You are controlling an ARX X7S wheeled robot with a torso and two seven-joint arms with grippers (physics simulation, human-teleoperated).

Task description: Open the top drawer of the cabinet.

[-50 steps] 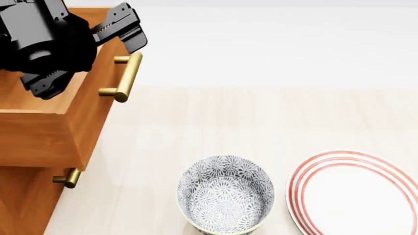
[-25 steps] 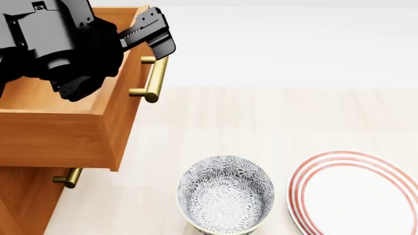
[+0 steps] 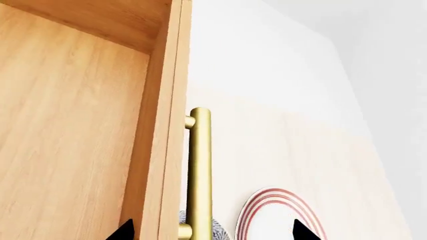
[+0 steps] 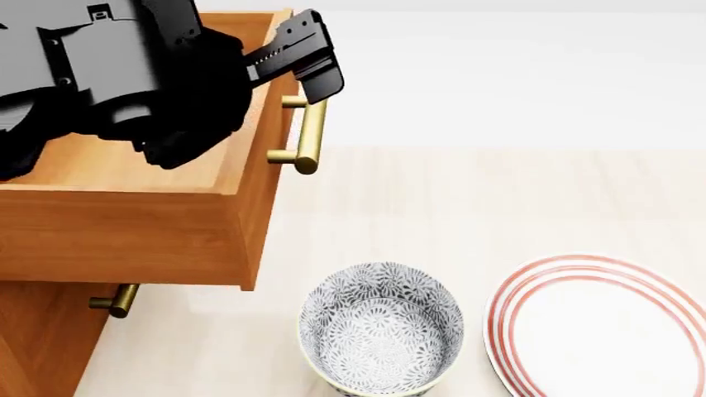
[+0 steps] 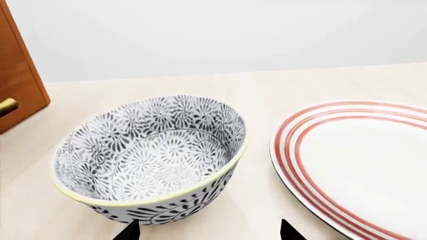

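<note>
The cabinet [image 4: 39, 339] stands at the left of the head view, orange-brown wood. Its top drawer [image 4: 121, 231] is pulled far out, showing a bare wooden inside [image 3: 67, 125]. A brass bar handle [image 4: 310, 132] runs along the drawer's front [image 3: 199, 170]. My left gripper [image 4: 256, 112] hangs over that front panel, open. One fingertip sits inside the drawer and the other outside, beyond the handle, so panel and handle lie between them [image 3: 210, 231]. My right gripper [image 5: 208, 231] is open, low over the floor beside the bowl, and does not show in the head view.
A patterned grey-and-white bowl [image 4: 381, 331] stands on the pale floor, close to my right gripper [image 5: 150, 155]. Right of the bowl lies a white plate with red rings [image 4: 601, 327]. A lower drawer's brass handle [image 4: 116, 299] sticks out under the open drawer.
The top drawer has slid further out of the cabinet, toward the right of the head view, and my left gripper has travelled with it. Bowl and plate have not moved.
</note>
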